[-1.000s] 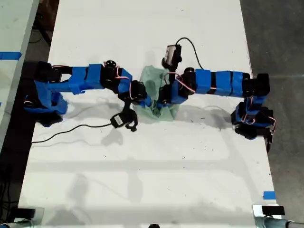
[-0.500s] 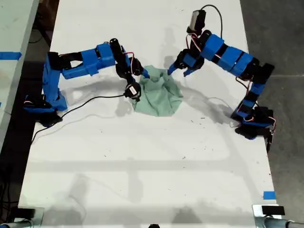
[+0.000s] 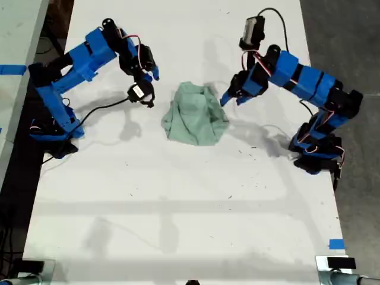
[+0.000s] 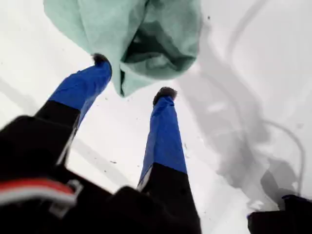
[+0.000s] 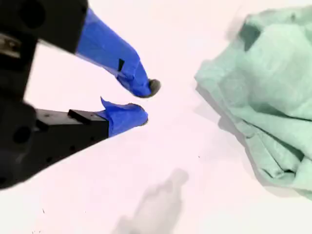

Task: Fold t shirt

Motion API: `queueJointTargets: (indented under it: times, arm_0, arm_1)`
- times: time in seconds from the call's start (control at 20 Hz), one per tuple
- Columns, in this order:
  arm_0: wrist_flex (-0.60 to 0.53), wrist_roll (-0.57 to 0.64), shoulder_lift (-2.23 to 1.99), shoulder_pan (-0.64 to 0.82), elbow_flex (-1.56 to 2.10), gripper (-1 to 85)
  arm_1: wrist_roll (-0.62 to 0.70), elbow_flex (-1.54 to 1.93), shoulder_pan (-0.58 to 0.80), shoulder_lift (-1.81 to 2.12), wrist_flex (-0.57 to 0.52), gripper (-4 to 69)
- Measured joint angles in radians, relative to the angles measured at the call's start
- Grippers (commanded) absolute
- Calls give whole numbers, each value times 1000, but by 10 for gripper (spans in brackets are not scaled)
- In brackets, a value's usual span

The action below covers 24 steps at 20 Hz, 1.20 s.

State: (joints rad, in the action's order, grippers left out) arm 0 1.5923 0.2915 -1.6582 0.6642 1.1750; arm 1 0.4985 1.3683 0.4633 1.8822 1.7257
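Exterior view: I see the t shirt [image 3: 196, 114] lying bunched and wrinkled on the white table [image 3: 178, 202], roughly between my two arms, with nothing gripping it.
First wrist view: my first gripper [image 4: 131, 78] points straight at a corner of the cloth; the blue fingers [image 4: 163, 141] stand apart with bare table between them.
First gripper state: spread fairly wide, holding nothing. The corner of the shirt sits just past the fingertips and between them; I cannot tell whether one tip touches the cloth.
First arm in the exterior view: my first gripper [image 3: 228, 98] is just beside the shirt edge on the exterior view's right.
Second wrist view: my second gripper [image 5: 146, 102] hangs over bare table, with the shirt off to the side of the fingertips and apart from them.
Second gripper state: fingers [image 5: 124, 73] parted by a narrow gap, nothing between them.
Second arm in the exterior view: my second gripper [image 3: 151, 74] is raised on the exterior view's left, near the shirt and clear of it.
Shirt shape: a crumpled lump, its folds layered and uneven, flat on the table.
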Motion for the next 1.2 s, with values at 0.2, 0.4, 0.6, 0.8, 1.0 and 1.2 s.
queueJointTargets:
  times: [0.2,0.4,0.6,0.8,1.0,1.2]
  arm_0:
    - [-8,-83,-321,-232,146,-1]
    - [-275,-279,-733,-669,641,-2]
    - [-502,-368,-1351,-673,1396,-2]
    - [-537,-325,-1893,-657,1914,-2]
    - [-534,-296,-1933,-611,2022,-1]
    - [-534,-314,-1939,-606,2031,-1]
  arm_1:
    - [-179,345,-304,388,-129,-12]
    - [-341,841,-541,902,-345,-12]
    - [-377,1331,-538,1401,-408,-9]
    - [-337,1534,-476,1611,-414,-11]
    - [-301,1664,-276,1614,-341,-25]
    - [-273,1669,-288,1618,-345,-25]
